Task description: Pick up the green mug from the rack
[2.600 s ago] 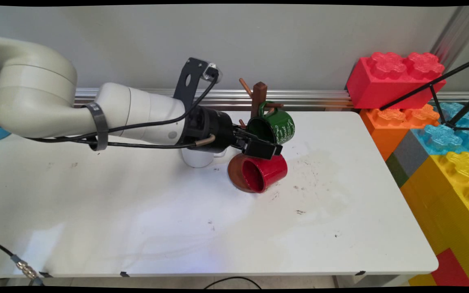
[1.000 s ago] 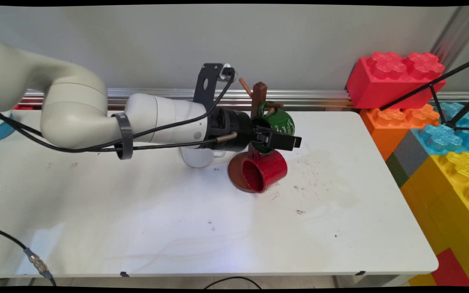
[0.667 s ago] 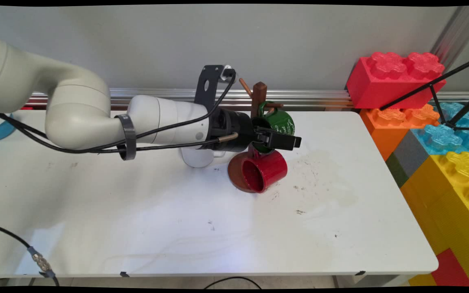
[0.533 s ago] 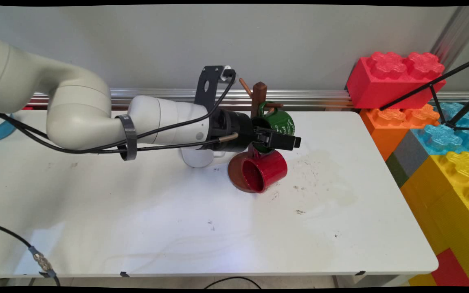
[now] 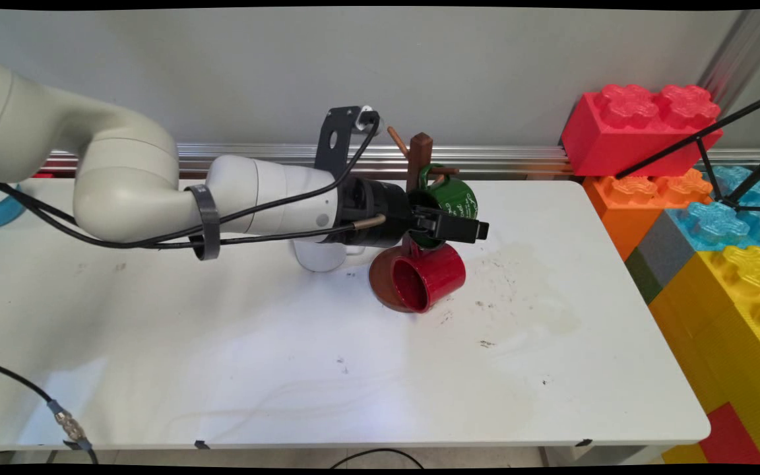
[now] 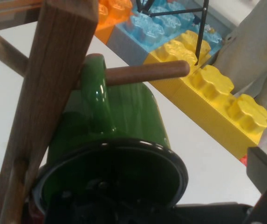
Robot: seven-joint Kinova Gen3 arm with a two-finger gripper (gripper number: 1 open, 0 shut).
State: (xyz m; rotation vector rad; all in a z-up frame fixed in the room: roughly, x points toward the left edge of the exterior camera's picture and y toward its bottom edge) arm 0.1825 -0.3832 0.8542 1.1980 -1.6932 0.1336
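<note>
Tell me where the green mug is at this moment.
In the main view the green mug hangs by its handle on a peg of the wooden mug tree, above the red mug, with the claw at its rim.

Bright, even room light fell from above; the arm (image 5: pixel 156 191) cast soft shadows on the glaring table (image 5: pixel 287 343).

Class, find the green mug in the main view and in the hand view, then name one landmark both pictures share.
Main view: green mug right of centre, hanging by its handle on the wooden mug tree, above the red mug.
Hand view: green mug fills the centre, mouth toward the camera.
Shared landmark: the yellow blocks.
</note>
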